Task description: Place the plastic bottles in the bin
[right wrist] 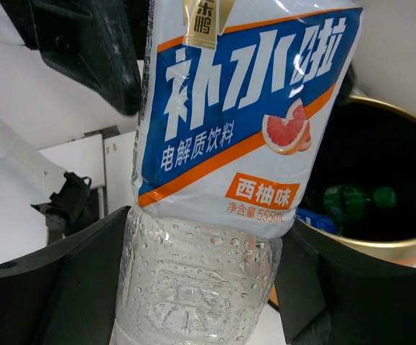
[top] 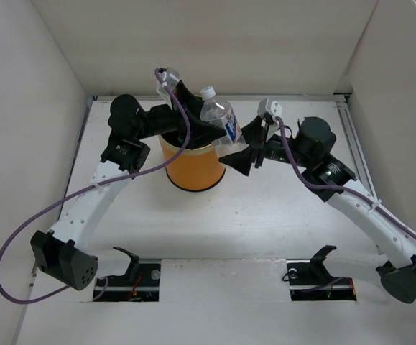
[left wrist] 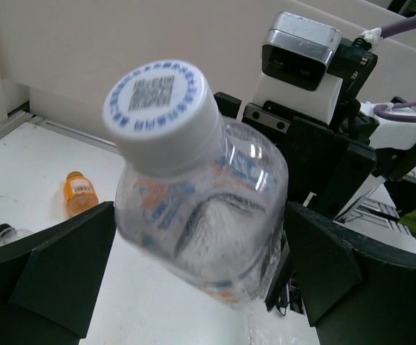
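A clear bottle with a white-blue label [top: 220, 118] hangs tilted over the round orange bin [top: 193, 171]. My right gripper [top: 241, 154] is shut on its lower body [right wrist: 200, 273]. My left gripper [top: 205, 132] is open. Its fingers [left wrist: 57, 273] flank the bottle's shoulder [left wrist: 208, 208], and the white cap faces its camera. In the right wrist view the bin's gold rim [right wrist: 384, 248] shows, with a green bottle [right wrist: 351, 201] and a blue-labelled one [right wrist: 315, 219] inside. An orange bottle [left wrist: 80, 192] and a small clear dark-capped bottle [left wrist: 5, 233] lie on the table.
White walls close in the table at the back and both sides. Two black brackets [top: 128, 262] [top: 317, 261] stand by slots at the near edge. A purple cable [top: 21, 237] loops out on the left. The right wrist camera housing [left wrist: 297, 54] is close to my left gripper.
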{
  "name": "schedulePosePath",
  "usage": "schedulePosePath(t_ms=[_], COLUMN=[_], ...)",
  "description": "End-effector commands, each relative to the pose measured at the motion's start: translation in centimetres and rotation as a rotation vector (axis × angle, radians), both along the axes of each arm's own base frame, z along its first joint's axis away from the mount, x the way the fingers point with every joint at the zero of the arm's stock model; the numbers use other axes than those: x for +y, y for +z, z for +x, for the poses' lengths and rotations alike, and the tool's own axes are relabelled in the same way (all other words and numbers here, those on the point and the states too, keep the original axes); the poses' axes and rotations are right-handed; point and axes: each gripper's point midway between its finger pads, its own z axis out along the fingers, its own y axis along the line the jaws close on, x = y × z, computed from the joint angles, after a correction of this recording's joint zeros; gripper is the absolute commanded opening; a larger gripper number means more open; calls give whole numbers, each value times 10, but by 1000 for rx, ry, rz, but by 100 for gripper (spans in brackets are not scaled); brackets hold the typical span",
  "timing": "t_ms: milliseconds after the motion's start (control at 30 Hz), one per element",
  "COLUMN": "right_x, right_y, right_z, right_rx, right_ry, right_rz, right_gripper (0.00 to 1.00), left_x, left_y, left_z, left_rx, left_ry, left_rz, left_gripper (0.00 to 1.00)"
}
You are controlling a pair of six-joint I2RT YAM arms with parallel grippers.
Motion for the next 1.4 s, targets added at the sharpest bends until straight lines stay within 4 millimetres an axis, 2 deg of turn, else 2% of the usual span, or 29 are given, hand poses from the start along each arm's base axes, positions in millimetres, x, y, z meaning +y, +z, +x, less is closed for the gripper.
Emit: schedulePosePath(t_ms=[0, 33, 100, 167, 233, 267, 300, 367, 400, 433, 467, 500, 533, 600, 633, 667, 700, 800, 900, 933, 1033, 1067, 1167, 1200, 1233, 1267, 1300, 1333, 1367], right_x=[13, 19, 24, 28, 28, 28, 28, 23, 23, 20, 20, 17, 5, -13, -25, -45, -54, -74, -89, -92, -116, -126, -140, -145, -155, -161, -178, -177, -193], right_y=[43, 36, 38, 36, 39, 41, 36, 38, 38, 37, 33, 33, 28, 14, 7, -10, -19, -33, -33, -40, -43, -46, -45, -51, -50, -57, -65, -68, -73], right_z=[-7, -4, -3, -4, -3, -3, -1, -3, -1, -1, 2, 2, 11, 30, 39, 56, 60, 63, 63, 62, 69, 70, 77, 81, 84, 89, 97, 98, 104], right_rx=[-99, -82, -85, -84, -81, -89, -80, -85, -84, -83, -74, -75, -56, -5, 20, 67, 77, 88, 81, 93, 100, 111, 117, 134, 140, 157, 207, 224, 248], right_ry=[21, 21, 22, 33, 25, 25, 16, 1, -13, -25, -37, -54, -121, -246, -318, -443, -487, -544, -587, -599, -691, -723, -773, -796, -825, -860, -954, -956, -1039], right_rz=[83, 71, 76, 76, 87, 94, 87, 94, 96, 97, 91, 94, 82, 42, 21, -25, -49, -74, -64, -78, -97, -108, -112, -129, -132, -151, -158, -155, -169], right_gripper=[0, 0, 0, 0, 1, 1, 4, 14, 25, 45, 99, 100, 100, 100, 100, 100, 100, 100, 100, 100, 100, 100, 100, 100, 100, 100, 100, 100, 100], left_x=[1, 1, 1, 2, 2, 2, 2, 2, 3, 5, 6, 10, 24, 45, 66, 78, 89, 123, 137, 140, 141, 137, 131, 129, 127, 127, 123, 125, 124], left_y=[13, 11, 11, 13, 15, 15, 15, 16, 17, 18, 17, 19, 22, 20, 14, 13, 13, 7, -14, -18, -46, -51, -56, -56, -55, -55, -51, -44, -41], left_z=[-14, -14, -17, -22, -22, -22, -22, -19, -13, -10, 0, 10, 43, 73, 104, 117, 128, 165, 197, 204, 223, 225, 226, 226, 222, 222, 216, 212, 207], left_rx=[-66, -60, -72, -82, -90, -90, -90, -86, -81, -78, -59, -41, 25, 88, 154, 170, 150, 128, 125, 122, 152, 149, 154, 153, 151, 151, 147, 136, 134], left_ry=[-51, -53, -71, -81, -81, -81, -81, -63, -26, 7, 55, 130, 345, 557, 733, 811, 871, 1076, 1166, 1197, 1235, 1212, 1183, 1174, 1153, 1153, 1124, 1124, 1111], left_rz=[-29, -32, -29, -29, -32, -32, -32, -26, -23, -26, -28, -38, -58, -62, -48, -37, -11, 20, 87, 104, 163, 179, 190, 190, 189, 189, 188, 174, 173], left_gripper=[100, 100, 100, 85, 62, 42, 34, 21, 7, 4, 4, 4, 7, 1, 1, 1, 1, 1, 1, 3, 25, 44, 84, 95, 100, 100, 100, 100, 100])
